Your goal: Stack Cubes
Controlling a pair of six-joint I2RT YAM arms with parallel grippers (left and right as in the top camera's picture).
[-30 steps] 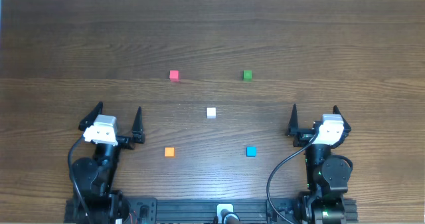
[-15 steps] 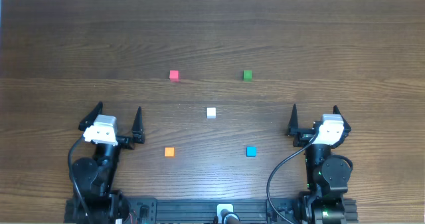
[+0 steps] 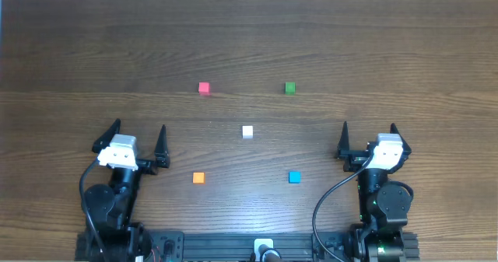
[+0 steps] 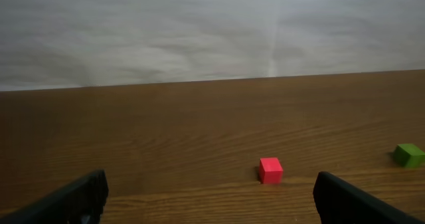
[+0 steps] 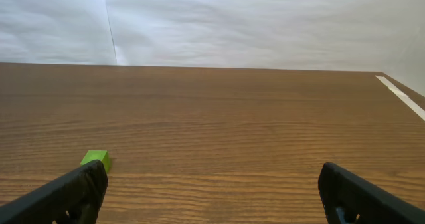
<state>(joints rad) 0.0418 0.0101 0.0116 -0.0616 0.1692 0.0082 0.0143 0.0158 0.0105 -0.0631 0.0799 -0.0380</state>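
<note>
Cubes number five, all single and well apart on the wooden table (image 3: 249, 29); none is stacked. Pink cube (image 3: 204, 87) and green cube (image 3: 290, 88) sit farthest from the arms. White cube (image 3: 247, 131) lies near the middle, with orange cube (image 3: 198, 178) and blue cube (image 3: 294, 177) nearest the bases. The spread reads as a deliberate starting layout. Each cube has free room on every side, so fingers could come down around one without knocking a neighbour.

Left gripper (image 3: 136, 141) is held close to its base, to the left of the orange cube, jaws spread wide and holding nothing. Right gripper (image 3: 367, 137) mirrors it to the right of the blue cube, likewise spread wide and empty. Both point up the table, so each wrist camera looks out across the work area; I judge this a ready posture.

Task is not begun. Orange lies closest to the left arm and blue to the right, making them the natural first picks. The central white cube would suit as a base that either arm could reach.
</note>
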